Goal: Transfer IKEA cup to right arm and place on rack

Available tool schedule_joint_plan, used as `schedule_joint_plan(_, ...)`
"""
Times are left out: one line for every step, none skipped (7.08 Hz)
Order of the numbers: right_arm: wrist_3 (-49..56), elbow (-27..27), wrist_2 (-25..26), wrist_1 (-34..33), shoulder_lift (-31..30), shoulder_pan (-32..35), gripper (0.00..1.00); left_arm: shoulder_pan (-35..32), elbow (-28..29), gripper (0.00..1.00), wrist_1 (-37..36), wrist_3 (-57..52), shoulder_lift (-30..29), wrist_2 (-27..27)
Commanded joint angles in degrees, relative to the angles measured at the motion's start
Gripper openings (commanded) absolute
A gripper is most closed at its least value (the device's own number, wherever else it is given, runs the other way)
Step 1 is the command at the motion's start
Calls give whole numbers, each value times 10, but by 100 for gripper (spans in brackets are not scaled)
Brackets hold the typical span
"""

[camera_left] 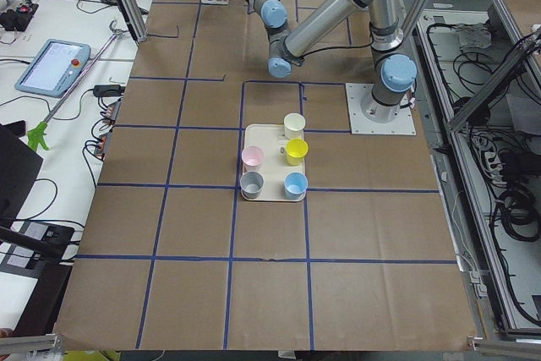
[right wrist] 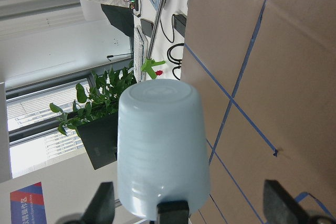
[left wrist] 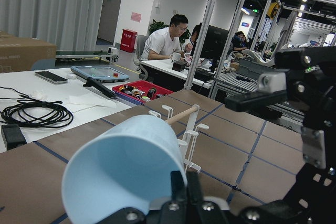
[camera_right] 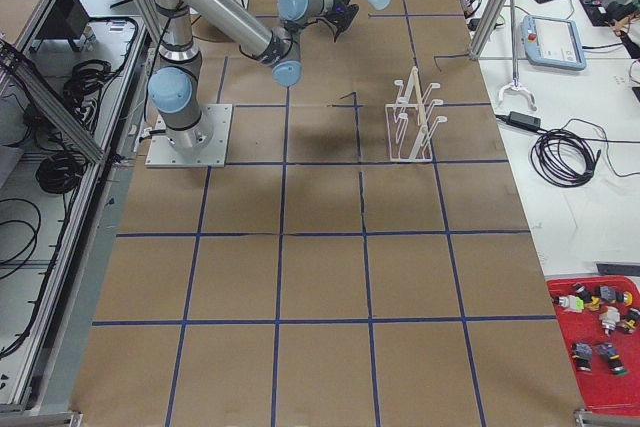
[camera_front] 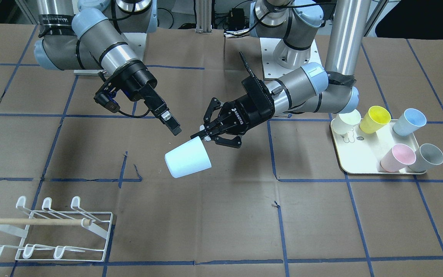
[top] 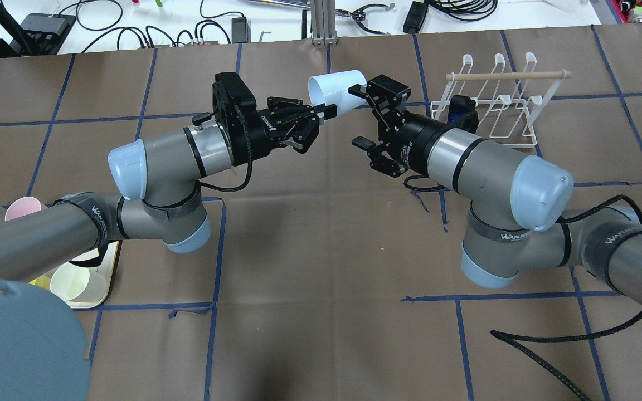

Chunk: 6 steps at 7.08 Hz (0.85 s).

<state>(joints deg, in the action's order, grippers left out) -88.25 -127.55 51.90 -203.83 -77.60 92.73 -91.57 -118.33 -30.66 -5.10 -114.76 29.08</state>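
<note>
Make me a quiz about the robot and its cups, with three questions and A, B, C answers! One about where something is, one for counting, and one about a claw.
1. Where is the pale blue cup?
A) on the rack
B) on the table
C) in the air, held by the left claw

2. How many cups are on the tray?
A) three
B) five
C) seven

3. How is the right claw?
A) open
B) shut on the cup
C) shut, holding nothing

Answers:
1 C: the left claw pinches its rim in mid-air.
2 B: cream, yellow, blue, pink and grey.
3 A: its fingers stand wide apart.
</note>
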Motion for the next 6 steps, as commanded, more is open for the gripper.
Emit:
schedule_joint_plan(0, 28, 0, -2, 29, 0, 98, 0, -1, 7, 0, 3, 1, 0)
schedule_joint_plan(0, 36, 0, -2, 38, 0, 98, 0, -1, 8, 0, 3, 2, 0)
schedule_joint_plan(0, 47, 0, 1, 40, 0, 98, 0, -1, 8, 0, 2, 1, -1)
schedule_joint_plan(-1, 60, 0, 2, 50, 0, 98, 0, -1, 8, 0, 3, 1, -1)
schedule_joint_plan(-1, 69, 0, 2, 60, 2, 98, 0, -1, 8, 0, 3, 2, -1)
schedule_joint_plan(-1, 75, 5, 3, 66, 10, 98, 0, -1, 8, 0, 3, 2, 0)
